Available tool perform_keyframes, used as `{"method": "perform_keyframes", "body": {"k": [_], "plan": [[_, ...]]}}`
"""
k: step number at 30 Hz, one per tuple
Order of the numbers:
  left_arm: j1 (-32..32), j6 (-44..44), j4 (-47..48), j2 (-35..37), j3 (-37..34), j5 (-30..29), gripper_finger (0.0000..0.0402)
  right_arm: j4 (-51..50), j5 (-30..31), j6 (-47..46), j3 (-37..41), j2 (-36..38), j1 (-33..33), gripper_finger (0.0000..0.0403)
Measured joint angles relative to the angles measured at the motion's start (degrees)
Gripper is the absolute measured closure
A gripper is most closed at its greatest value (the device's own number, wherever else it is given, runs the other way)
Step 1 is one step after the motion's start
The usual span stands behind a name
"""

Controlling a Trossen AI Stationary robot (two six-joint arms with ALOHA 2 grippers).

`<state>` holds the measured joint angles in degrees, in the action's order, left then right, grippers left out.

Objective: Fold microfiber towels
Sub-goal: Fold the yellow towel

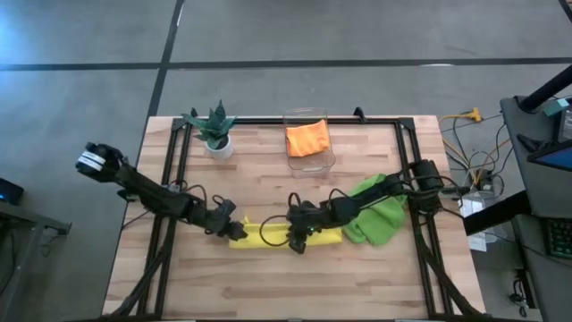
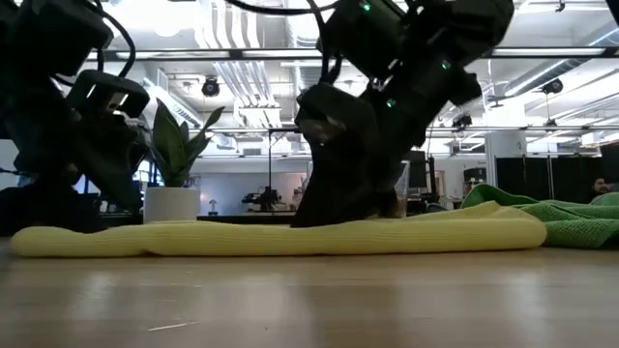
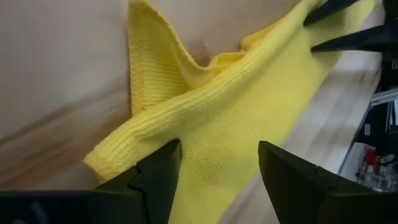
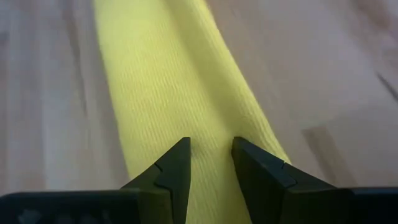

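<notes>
We find the yellow towel (image 1: 268,235) lying as a long narrow band on the wooden table (image 1: 268,282), towards the front edge, running left to right between the two arms. In the low view it (image 2: 290,237) reads as a flat, low roll resting on the tabletop.

The left gripper (image 1: 234,230) sits at the band's left end. From the left wrist view we see its jaws spread wide, one finger (image 3: 158,177) on each side of the cloth (image 3: 217,124), whose end is rumpled with one corner turned up; nothing is pinched.

The right gripper (image 1: 298,240) is down on the band to the right of its middle. In the right wrist view its jaws stand narrow, with the fingertips (image 4: 177,165) set on the yellow cloth (image 4: 168,81) and a thin strip of it showing between them; we cannot tell whether they actually pinch the fabric.

A lime green towel (image 1: 380,215) lies bunched just beside the band's right end, partly under the right arm. The orange towel (image 1: 307,139) sits folded in the clear bin (image 1: 313,162) at the back of the table, with the potted plant (image 1: 215,130) to its left.
</notes>
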<state>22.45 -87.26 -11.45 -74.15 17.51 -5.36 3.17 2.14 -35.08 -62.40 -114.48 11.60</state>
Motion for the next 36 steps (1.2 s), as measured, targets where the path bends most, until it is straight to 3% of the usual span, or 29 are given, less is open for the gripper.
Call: {"method": "perform_keyframes", "body": {"k": [5, 11, 17, 20, 24, 29, 31, 36], "plan": [[0.14, 1.39, 0.62, 3.71, -0.38, -0.46, 0.0197, -3.34, 0.93, -0.57, 0.67, 1.75, -0.13, 0.0286], [0.05, 5.21, 0.96, 15.09, -0.28, -5.76, 0.0197, -3.07, 1.54, -2.06, 0.27, 9.40, -0.07, 0.0286], [-0.42, 10.46, 2.02, 18.90, 0.41, -6.73, 0.0197, -2.96, 4.10, -13.32, 1.48, 16.01, 5.11, 0.0286], [-2.65, 13.27, 1.85, 16.78, 0.34, -3.07, 0.0197, -2.36, 12.98, -25.59, 1.59, 16.86, 10.78, 0.0286], [-7.49, 19.79, 1.55, 11.79, 1.02, 6.00, 0.0197, -0.62, 30.86, -51.89, 1.81, 14.47, 19.76, 0.0286], [-13.76, 30.80, 1.54, 5.83, 4.17, 10.50, 0.0197, 0.76, 51.44, -81.32, 0.31, 8.64, 29.61, 0.0280], [-15.92, 35.32, 1.25, 4.05, 5.92, 11.10, 0.0197, 0.60, 54.84, -88.08, -1.50, 5.72, 31.87, 0.0271], [-19.85, 43.63, 1.90, -2.04, 9.25, 16.63, 0.0197, 3.87, 54.45, -89.72, -6.65, -1.48, 32.52, 0.0245]]}}
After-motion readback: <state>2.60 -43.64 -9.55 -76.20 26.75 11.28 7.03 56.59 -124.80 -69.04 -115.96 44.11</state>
